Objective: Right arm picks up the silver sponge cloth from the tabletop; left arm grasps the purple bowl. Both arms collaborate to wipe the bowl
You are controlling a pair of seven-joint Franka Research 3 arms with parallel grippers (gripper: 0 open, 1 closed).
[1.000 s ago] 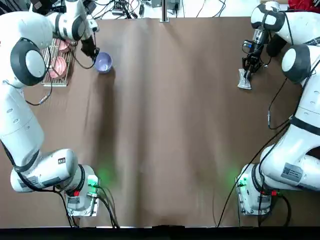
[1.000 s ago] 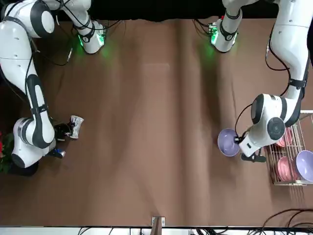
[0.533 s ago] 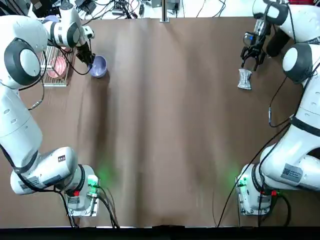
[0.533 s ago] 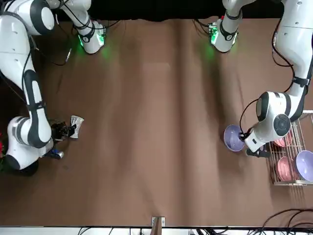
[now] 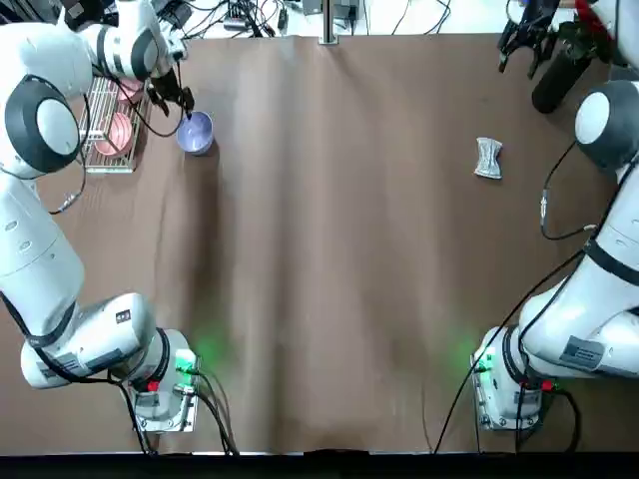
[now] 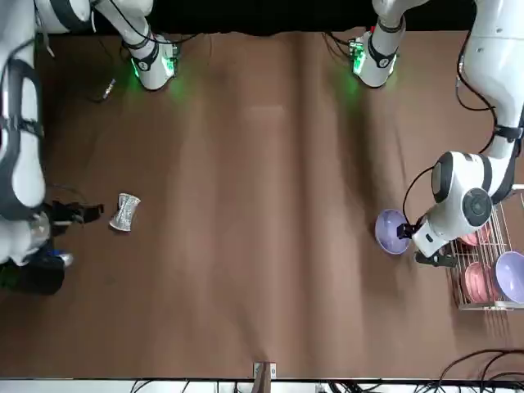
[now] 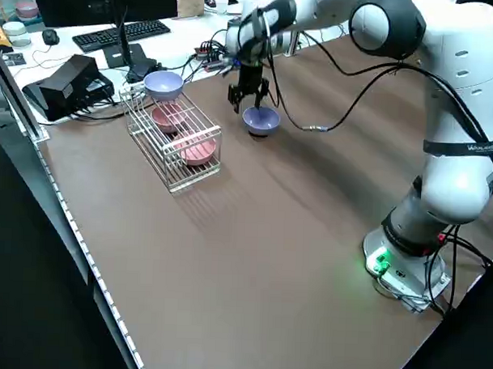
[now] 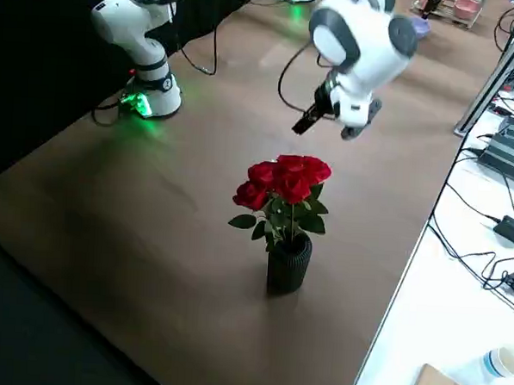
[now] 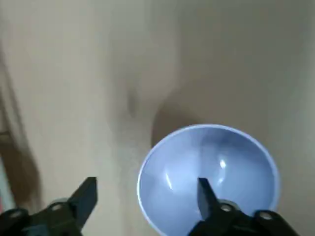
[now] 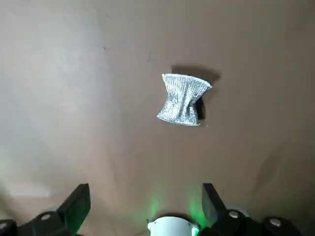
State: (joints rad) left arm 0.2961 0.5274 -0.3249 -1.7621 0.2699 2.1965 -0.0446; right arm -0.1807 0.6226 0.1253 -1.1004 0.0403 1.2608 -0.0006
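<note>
No text, label, brand, number or sign can be read. The left arm (image 5: 45,235) and the right arm (image 5: 607,289) each carry a small panel near the base, but any marks on the left panel (image 5: 123,316) and the right panel (image 5: 583,351) are too small to make out.

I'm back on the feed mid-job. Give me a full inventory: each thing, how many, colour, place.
silver sponge cloth: one, silver, on the tabletop, right side
purple bowl: one, lavender, beside the rack
rack: one, metal, far left
pink bowls: two, pink, in the rack
lilac bowl: one, on the rack
roses: one bunch, red, dark pot, far right
left gripper: black, open, at the purple bowl
right gripper: black, open, beyond the cloth
</note>
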